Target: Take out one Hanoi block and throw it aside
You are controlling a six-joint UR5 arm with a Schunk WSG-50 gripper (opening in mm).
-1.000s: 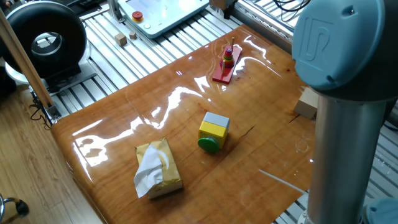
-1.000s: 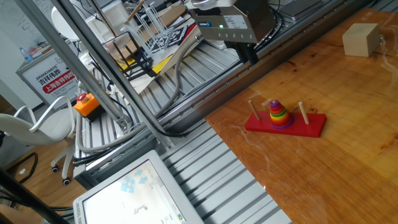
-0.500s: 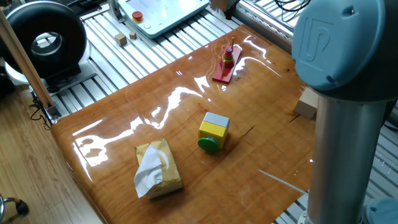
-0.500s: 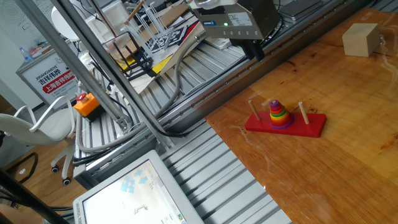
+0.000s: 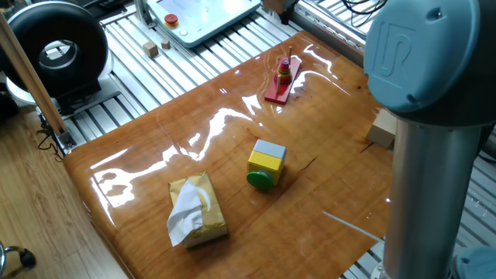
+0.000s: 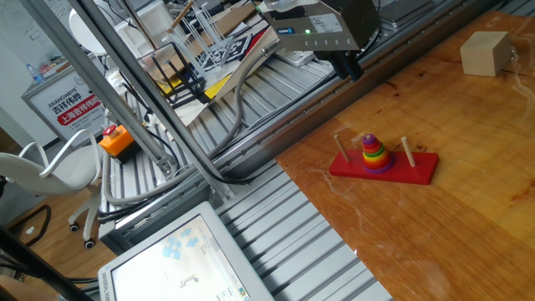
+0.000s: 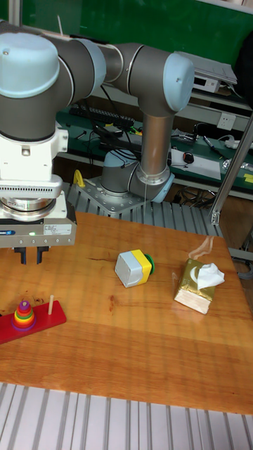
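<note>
Nearest to us on the table (image 5: 155, 147) lies one tissue box (image 5: 198, 209), gold-wrapped, with a single white tissue (image 5: 184, 211) pulled up out of its slot. Just beyond it, apart from it, stands one grey-and-yellow cube (image 5: 266, 161) with a green disc (image 5: 261, 180) on its near face. At the right edge, partly behind the arm (image 5: 430, 116), sits one pale wooden block (image 5: 381, 129).

Farther on is one peg tower: a red base (image 6: 418, 170) carrying three pegs. The two outer pegs (image 6: 340, 147) are bare; the middle one holds the whole stack of rings (image 6: 374, 152), red and green over yellow. The Hanoi block (image 6: 378, 166), the purple ring, sits at the foot of that stack, touching the base. We cannot count the rings surely.

The gripper (image 7: 31, 254) hangs above the tower and a little behind it, well clear of the rings. Its two dark fingers (image 7: 22, 255) stand parted with a gap between them, and nothing is held.

Beyond the table's far edge, on the slatted rails, we count two small wooden cubes (image 5: 150, 50) beside a white pendant (image 5: 205, 15) with one red button (image 5: 171, 19).

Against a second ago, the gripper has shifted sideways along the table's edge, closer to standing over the tower. The tissue box, the cube, the wooden block and the stack lie as they did.
</note>
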